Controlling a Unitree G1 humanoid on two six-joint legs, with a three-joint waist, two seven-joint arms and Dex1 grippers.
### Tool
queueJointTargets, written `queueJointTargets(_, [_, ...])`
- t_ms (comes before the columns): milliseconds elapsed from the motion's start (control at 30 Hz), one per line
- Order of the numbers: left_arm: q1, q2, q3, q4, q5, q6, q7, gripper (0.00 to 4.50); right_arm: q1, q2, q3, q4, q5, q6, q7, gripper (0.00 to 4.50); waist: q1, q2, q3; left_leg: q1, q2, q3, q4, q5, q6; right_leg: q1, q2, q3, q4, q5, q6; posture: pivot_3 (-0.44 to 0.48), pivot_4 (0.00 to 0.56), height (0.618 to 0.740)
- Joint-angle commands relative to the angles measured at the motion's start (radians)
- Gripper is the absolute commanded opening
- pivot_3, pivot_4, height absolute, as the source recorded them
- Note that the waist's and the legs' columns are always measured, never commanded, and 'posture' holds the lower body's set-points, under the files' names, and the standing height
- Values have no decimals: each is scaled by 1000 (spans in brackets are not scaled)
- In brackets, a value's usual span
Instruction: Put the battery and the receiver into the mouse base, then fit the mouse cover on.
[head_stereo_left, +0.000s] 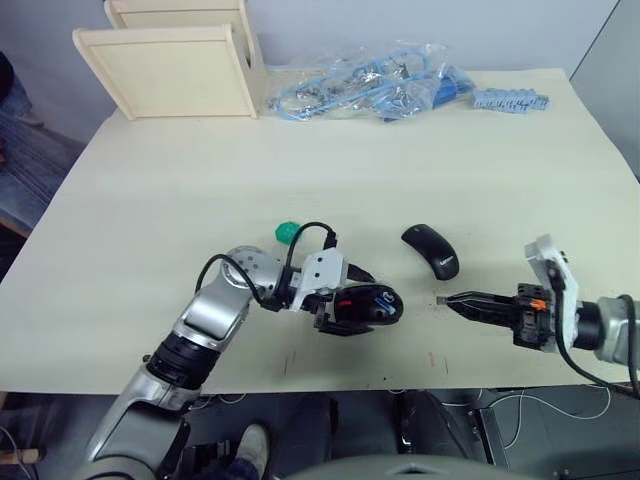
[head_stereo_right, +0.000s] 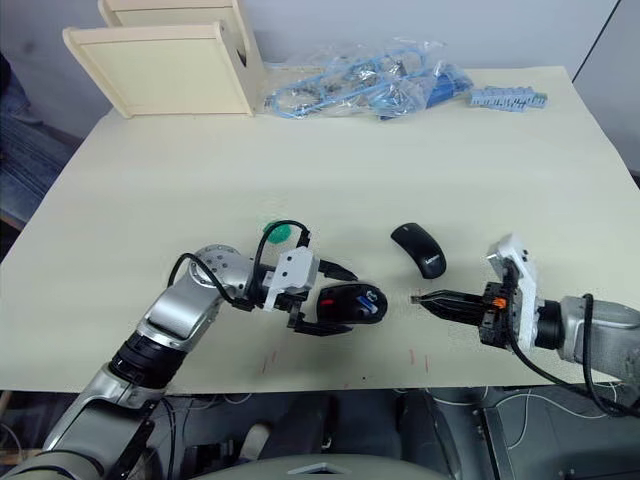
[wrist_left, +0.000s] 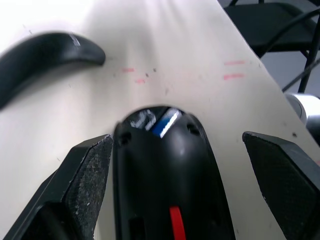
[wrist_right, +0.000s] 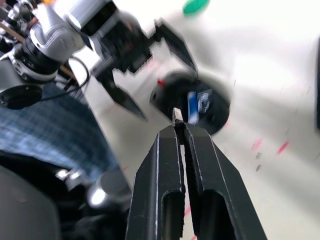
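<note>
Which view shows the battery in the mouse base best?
The left wrist view: the battery shows blue and silver, seated in the mouse base between the open left hand fingers. The right wrist view blurs it; in the eye views it is tiny.

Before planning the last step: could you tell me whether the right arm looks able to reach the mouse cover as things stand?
Probably yes: the mouse cover lies in the open just beyond the right gripper, nothing between, though it is shut on a small piece.
</note>
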Motion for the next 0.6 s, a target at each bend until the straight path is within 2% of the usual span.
queueJointTargets(33, [-3,-11,-1,15,6,-40,0,4395,50,17,-47,-37,-140,-146,114,0,0,0,0,0,0,0,0,0,0,0,0,0,0,0,0,0,150,740])
queueJointTargets(333, [-21,-45,-23,77,36,-81,-1,4395,166,67,-33,51,-455,-539,407,0,0,0,0,5,0,1,1,0,0,6,0,0,0,1,0,0,150,740])
queueJointTargets(433, [-28,-59,-29,92,51,-84,3,4395,167,106,-25,83,-493,-643,473,0,-1,0,0,5,0,1,1,0,0,6,1,0,0,1,0,0,150,740])
queueJointTargets(600, [-41,-79,-38,112,67,-83,7,4395,151,143,-11,109,-524,-700,498,0,-1,0,0,6,0,0,1,0,0,7,1,1,0,1,0,0,150,740])
